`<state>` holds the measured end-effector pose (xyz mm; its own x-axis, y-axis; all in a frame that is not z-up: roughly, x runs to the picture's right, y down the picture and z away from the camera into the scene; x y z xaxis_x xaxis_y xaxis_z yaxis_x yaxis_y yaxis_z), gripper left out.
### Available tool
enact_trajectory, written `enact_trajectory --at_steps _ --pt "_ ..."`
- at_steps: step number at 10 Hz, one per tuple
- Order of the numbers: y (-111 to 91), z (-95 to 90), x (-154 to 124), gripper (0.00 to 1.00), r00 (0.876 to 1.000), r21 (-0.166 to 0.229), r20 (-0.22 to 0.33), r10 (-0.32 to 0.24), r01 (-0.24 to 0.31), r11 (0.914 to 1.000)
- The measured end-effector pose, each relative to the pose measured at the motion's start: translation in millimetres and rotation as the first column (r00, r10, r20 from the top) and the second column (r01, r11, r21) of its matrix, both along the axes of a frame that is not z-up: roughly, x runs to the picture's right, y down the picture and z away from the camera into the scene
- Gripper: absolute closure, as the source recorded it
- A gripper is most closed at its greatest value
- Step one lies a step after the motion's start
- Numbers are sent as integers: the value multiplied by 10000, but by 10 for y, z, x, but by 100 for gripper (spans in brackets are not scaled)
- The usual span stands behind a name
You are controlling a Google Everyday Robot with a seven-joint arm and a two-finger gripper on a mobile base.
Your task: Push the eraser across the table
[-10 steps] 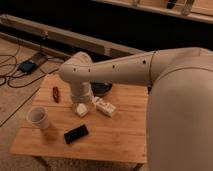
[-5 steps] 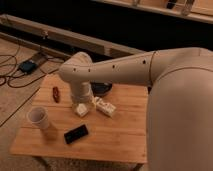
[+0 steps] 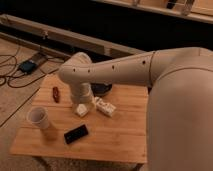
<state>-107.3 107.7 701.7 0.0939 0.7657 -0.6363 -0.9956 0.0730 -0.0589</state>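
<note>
Near-left on the bamboo-plank tabletop, the flat black rectangular eraser is judged light, stiff, pushable edge-on. The pincer, held just beyond, is apart.

Black eraser flat, angled (near front edge) on bamboo table; hand farther back, apart.
</note>
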Motion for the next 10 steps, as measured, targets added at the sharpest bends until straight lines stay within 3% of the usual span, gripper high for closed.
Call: enact_trajectory --at_steps 3,5,10 --pt "291 -80 -315 35 9969 455 586 -520 494 9977" --pt "524 -81 -464 35 9936 521 908 -676 631 9967" --pt "1092 257 -755 35 9810 213 1188 -1536 1521 9881"
